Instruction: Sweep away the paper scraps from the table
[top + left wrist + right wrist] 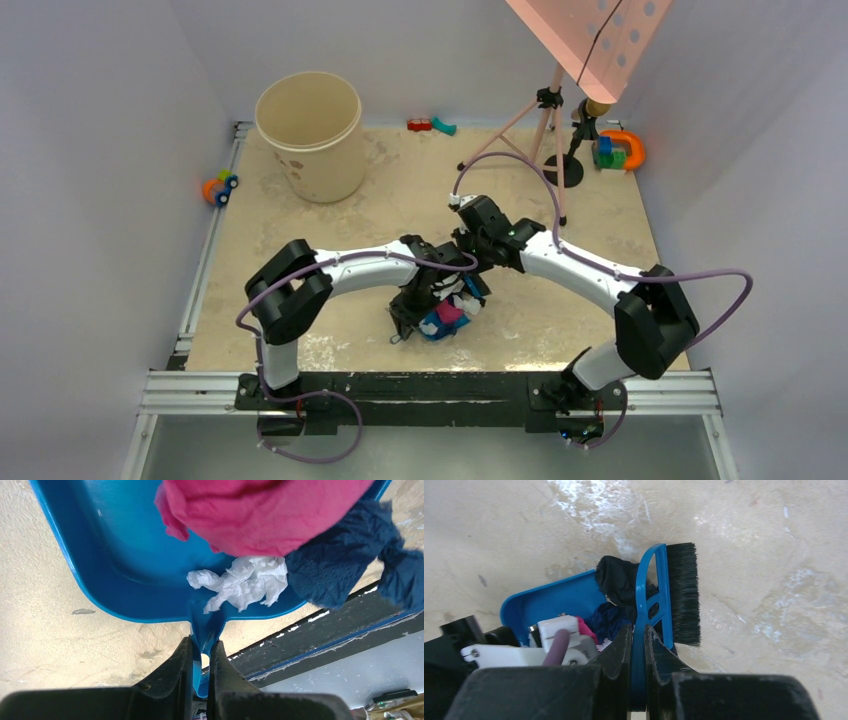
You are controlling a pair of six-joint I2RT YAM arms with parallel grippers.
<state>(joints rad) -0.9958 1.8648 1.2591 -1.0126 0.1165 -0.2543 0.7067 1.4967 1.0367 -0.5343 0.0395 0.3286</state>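
**Inspection: scraps gathered in dustpan, both pincers clenched**

Edges and room. The dustpan (pixel 125 555) sat on the near half of the table (pixel 380 215), its handle end just beside the grey rail frame (pixel 430 392) at the near edge. Bare beige surface showed to the far side, the left and the right of the dustpan. Well beyond it to the far left stood a bucket (pixel 310 135), and to the far right a tripod stand (pixel 545 130). Small toys lay along the margins, well apart from the dustpan.

Count. There were two arms, one dustpan, one brush (pixel 684 595) and one bucket. Of the paper scraps, five wads could be told apart: one pink (pixel 260 515), two white (pixel 245 582), one navy (pixel 340 560) and one black (pixel 616 580).

Scraps and pincers. The wads lay in the dustpan. One white wad rested against its back wall, and the navy wad lay across its side rim. The left gripper (pixel 201 655) was clenched on the dustpan's handle, with that white wad just ahead of its fingers. The right gripper (pixel 639 635) was clenched on the brush handle. The brush head stood at the dustpan's open end, blue back toward the pan, with the black wad just beside it.
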